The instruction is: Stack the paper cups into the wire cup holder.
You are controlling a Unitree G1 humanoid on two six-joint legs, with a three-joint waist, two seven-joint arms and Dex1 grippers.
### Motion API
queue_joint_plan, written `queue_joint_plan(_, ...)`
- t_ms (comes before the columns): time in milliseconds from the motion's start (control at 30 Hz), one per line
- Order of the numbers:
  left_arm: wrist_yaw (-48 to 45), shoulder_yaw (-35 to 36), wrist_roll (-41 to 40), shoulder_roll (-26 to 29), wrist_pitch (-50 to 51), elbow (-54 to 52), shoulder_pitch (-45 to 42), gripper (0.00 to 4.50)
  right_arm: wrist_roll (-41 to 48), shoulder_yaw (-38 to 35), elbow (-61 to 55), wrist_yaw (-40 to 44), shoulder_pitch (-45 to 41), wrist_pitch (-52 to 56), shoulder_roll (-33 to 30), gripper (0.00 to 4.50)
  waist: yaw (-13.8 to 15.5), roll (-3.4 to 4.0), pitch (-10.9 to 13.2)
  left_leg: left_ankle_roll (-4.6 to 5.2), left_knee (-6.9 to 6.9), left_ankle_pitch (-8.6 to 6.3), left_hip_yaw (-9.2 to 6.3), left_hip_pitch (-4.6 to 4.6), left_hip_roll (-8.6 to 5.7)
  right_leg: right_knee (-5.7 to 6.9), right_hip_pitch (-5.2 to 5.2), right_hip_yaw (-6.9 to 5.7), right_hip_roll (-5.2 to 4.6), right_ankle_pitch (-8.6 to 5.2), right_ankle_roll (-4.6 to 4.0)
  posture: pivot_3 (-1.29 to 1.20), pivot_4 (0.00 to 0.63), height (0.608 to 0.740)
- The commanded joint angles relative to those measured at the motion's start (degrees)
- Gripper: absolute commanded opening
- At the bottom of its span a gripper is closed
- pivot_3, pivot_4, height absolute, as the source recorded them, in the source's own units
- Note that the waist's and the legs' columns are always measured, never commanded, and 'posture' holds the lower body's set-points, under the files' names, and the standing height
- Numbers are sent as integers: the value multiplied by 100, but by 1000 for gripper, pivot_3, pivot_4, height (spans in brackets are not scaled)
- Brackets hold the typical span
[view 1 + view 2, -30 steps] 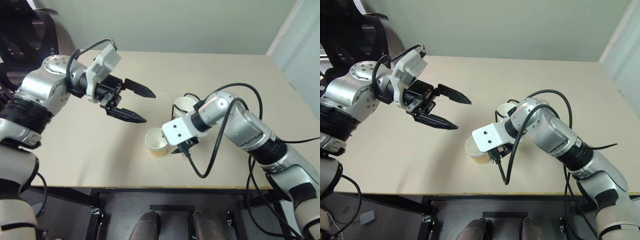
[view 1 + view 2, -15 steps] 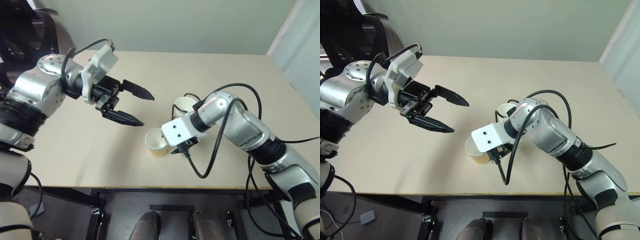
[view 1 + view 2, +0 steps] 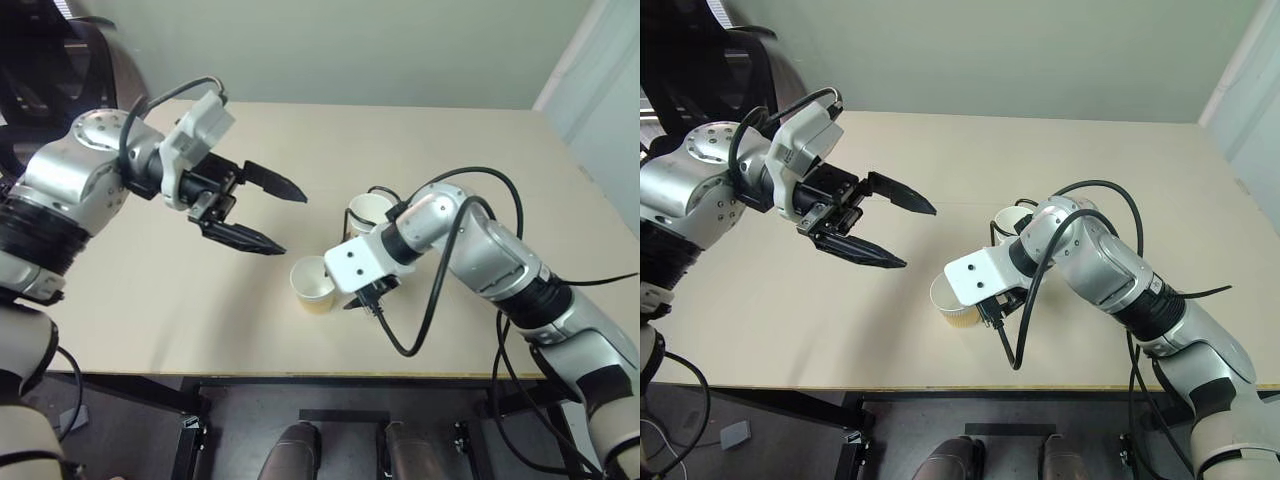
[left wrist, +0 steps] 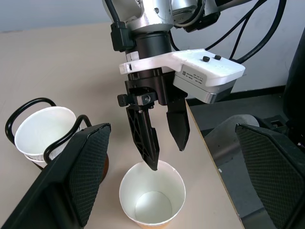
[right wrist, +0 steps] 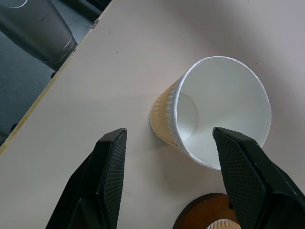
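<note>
No readable writing is seen on the paper cup (image 4: pixel 151 199) straddled, ungripped, by the parted right gripper (image 4: pixel 164 149), while the left gripper (image 3: pixel 268 216) is spread wide, empty.

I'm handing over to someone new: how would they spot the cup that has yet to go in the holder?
Look at the near edge of the tan table, just under the right gripper. A paper cup stands there upright and alone on the tabletop. Its neighbour, another cup, sits farther back inside the black wire holder; this one has no wire around it.
</note>
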Motion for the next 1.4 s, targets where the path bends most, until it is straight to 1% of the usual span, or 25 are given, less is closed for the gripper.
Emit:
queue_joint_plan(33,-158,88,-126,132,-13,-133,-21,4500,-82,-77,21,-74,-119,-152,94,2862,-1,0,0,0,0,0,0,0,0,0,0,0,0,0,0,0,150,740)
queue_joint_plan(400,-158,114,-134,146,-23,-70,14,4500,-249,-130,429,-292,-336,-255,478,2862,-1,0,0,-1,-4,0,-1,1,0,-1,-1,0,0,-1,-3,0,150,740)
queue_joint_plan(800,-158,139,-107,123,-79,-3,57,4500,-370,15,448,-160,-165,-475,391,2862,0,0,0,-4,-6,-2,-2,0,0,-2,-2,0,0,-3,-7,0,150,740)
queue_joint_plan(900,-158,138,-95,113,-101,21,59,4500,-460,76,446,-142,-80,-564,363,2290,1,0,0,-4,-6,-2,-2,0,0,-2,-2,0,0,-3,-7,0,150,740)
queue_joint_plan(1000,-158,123,-85,92,-119,45,38,4500,-522,110,430,-126,-14,-595,376,1282,0,1,0,-4,-6,-2,-2,0,0,-2,-2,0,0,-3,-7,0,150,740)
queue_joint_plan(1100,-158,109,-77,75,-133,63,20,4500,-579,135,447,-128,4,-619,409,174,-1,1,0,-4,-7,-1,-2,1,0,-2,-2,0,0,-2,-7,0,150,740)
queue_joint_plan(1133,-158,105,-75,70,-137,68,13,4500,-593,145,457,-130,3,-626,418,77,-1,1,0,-4,-7,-1,-2,1,1,-1,-2,-1,0,-2,-7,0,150,740)
queue_joint_plan(1400,-158,118,-68,25,-144,111,-9,4500,-625,128,485,-101,2,-640,442,77,-1,0,0,-4,-7,-1,-2,1,0,-2,-2,0,0,-2,-8,0,150,740)
